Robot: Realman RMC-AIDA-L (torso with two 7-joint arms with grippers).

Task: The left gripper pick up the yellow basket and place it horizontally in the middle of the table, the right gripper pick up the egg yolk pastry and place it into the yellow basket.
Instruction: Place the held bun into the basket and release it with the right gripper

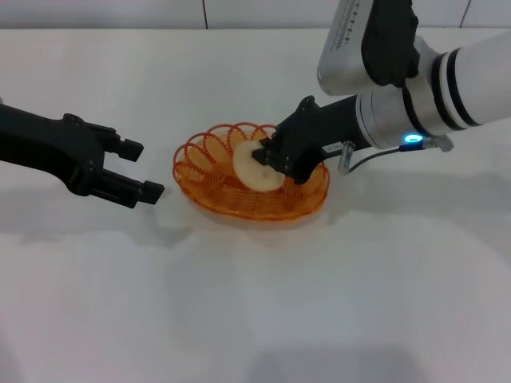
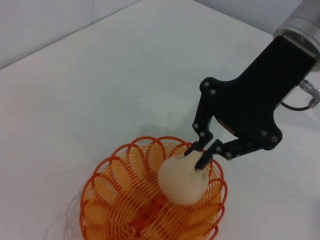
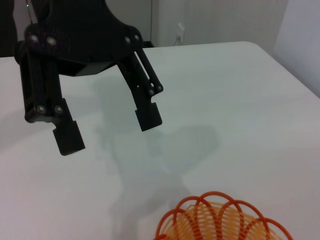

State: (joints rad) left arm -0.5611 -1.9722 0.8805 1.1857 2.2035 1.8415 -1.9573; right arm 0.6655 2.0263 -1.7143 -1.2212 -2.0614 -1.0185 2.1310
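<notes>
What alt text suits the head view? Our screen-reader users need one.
The right claw, black and two-fingered, holds the small round pale beige egg yolk pastry inside the oval orange-yellow wire basket on the plain white table. The black left claw hangs open beside the basket, apart from it.

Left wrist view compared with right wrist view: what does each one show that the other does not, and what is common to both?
Only the left wrist view shows the egg yolk pastry, pinched by the right end effector at the yellow basket. Only the right wrist view shows the left end effector, open and holding nothing, apart from the basket. Both views show the basket's looped rim and the white table.
</notes>
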